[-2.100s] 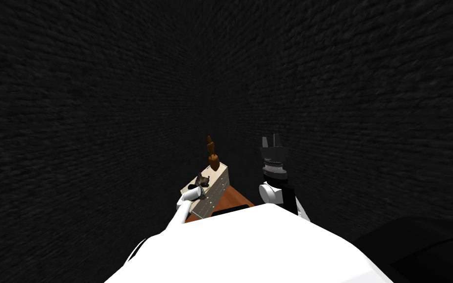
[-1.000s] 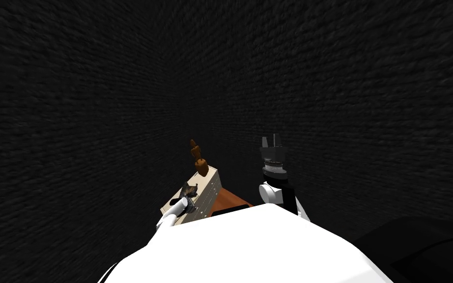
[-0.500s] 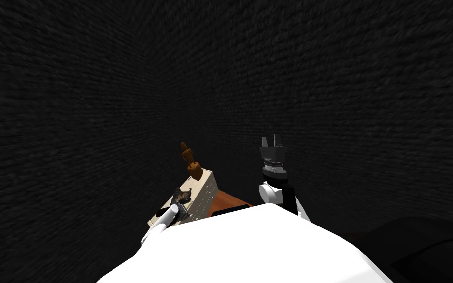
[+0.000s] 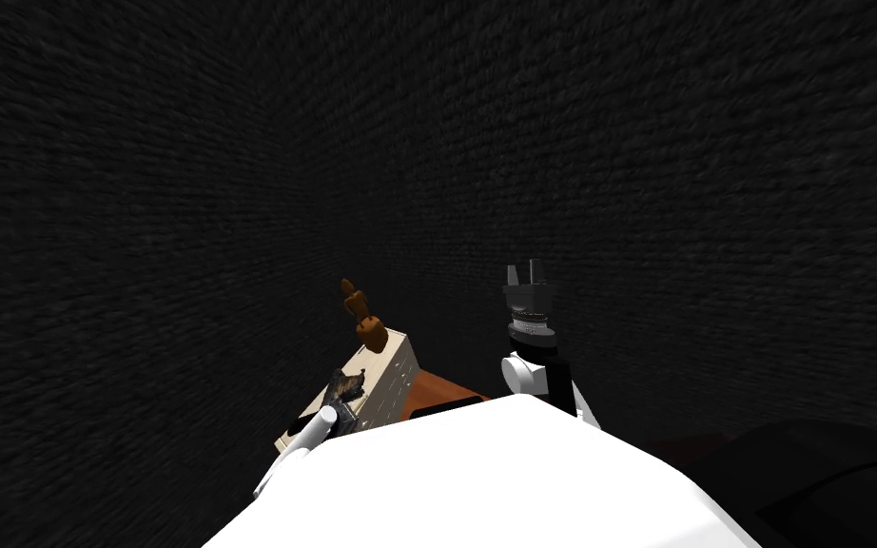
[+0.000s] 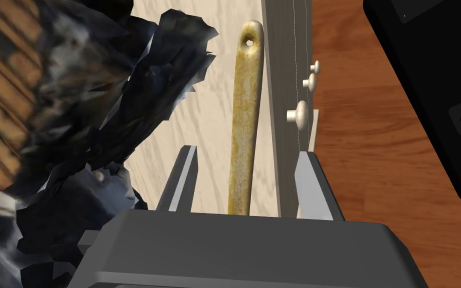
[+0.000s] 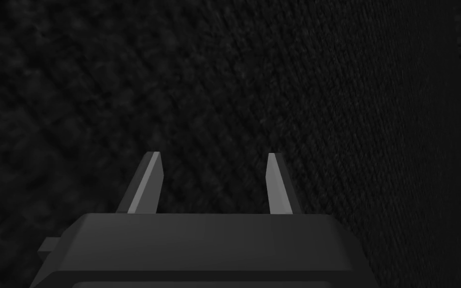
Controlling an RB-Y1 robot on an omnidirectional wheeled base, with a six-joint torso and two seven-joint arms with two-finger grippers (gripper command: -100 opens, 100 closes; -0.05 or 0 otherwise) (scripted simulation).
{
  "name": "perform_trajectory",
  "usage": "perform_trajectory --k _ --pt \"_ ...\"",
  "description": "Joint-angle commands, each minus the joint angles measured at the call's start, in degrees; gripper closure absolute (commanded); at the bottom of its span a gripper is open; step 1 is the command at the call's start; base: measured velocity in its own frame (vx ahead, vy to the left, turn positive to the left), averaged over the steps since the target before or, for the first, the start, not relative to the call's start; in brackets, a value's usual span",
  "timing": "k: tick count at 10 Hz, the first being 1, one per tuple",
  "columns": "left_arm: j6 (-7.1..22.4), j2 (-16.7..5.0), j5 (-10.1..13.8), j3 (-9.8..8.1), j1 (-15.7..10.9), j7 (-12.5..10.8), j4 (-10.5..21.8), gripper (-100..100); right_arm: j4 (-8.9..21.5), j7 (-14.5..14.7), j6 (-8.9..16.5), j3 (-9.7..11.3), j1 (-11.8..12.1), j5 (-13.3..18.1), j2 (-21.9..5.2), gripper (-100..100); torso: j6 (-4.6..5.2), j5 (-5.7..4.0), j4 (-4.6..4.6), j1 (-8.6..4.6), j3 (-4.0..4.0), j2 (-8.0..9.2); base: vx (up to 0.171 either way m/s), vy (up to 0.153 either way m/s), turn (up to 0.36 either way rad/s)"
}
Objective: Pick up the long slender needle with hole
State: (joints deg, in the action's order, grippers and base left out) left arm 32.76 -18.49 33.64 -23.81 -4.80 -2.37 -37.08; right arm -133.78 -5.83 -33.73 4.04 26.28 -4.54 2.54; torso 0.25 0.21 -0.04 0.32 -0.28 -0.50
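Okay, lining up for the grab right now: holding the left gripper (image 5: 247, 151) low over the pale cabinet (image 4: 384, 376) in the lower middle of the head view, just left of centre, keeping the fingers (image 5: 182, 175) spread wide and clamping nothing yet. Straddling the tan needle (image 5: 244, 115) lengthwise, finding it lying flat on the cabinet top between the two blades, its eye end pointing away from the gripper body. Probably aiming to pinch across the thin shaft, not along it. Seemingly hanging one blade out past the cabinet's front edge, by the knobs (image 5: 298, 114), most likely because of the needle lying so close to that edge. Squeezing the other blade in just beside a dark ragged lump (image 5: 139, 85), so risking a bump there on closing. Parking the right gripper (image 6: 212, 155) raised in the middle of the head view, just right of centre, blades apart and carrying nothing, likely just staying out of the way. Guessing at needing a small drop before closing.
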Motion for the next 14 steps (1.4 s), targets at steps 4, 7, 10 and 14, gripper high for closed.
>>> perform_trajectory --k 4,7,10,14 --pt "0.3 0.4 0.0 0.11 0.2 0.0 0.2 100 0.0 0.0 0.0 0.0 0.0 0.0 0.0 0 0.02 -0.07 0.05 0.43 -0.09 -0.24 -0.004 -0.008 0.001" --pt "1.0 1.6 -2.8 2.45 -2.5 -2.6 -0.2 100 0.0 0.0 0.0 0.0 0.0 0.0 0.0 0 -0.02 -0.06 0.04 0.62 -0.13 -0.31 -0.002 0.036 0.168" --pt "1.0 1.6 -3.5 2.45 -2.5 -2.9 0.3 100 0.0 0.0 0.0 0.0 0.0 0.0 0.0 0 -0.04 0.14 -0.11 0.71 -0.19 -0.28 -0.002 0.029 0.013" --pt "2.2 4.1 -8.2 5.59 -4.8 -6.7 -1.4 100 0.0 0.0 0.0 0.0 0.0 0.0 0.0 0 -0.05 0.15 -0.12 0.7 -0.2 -0.28 -0.008 0.023 0.146"
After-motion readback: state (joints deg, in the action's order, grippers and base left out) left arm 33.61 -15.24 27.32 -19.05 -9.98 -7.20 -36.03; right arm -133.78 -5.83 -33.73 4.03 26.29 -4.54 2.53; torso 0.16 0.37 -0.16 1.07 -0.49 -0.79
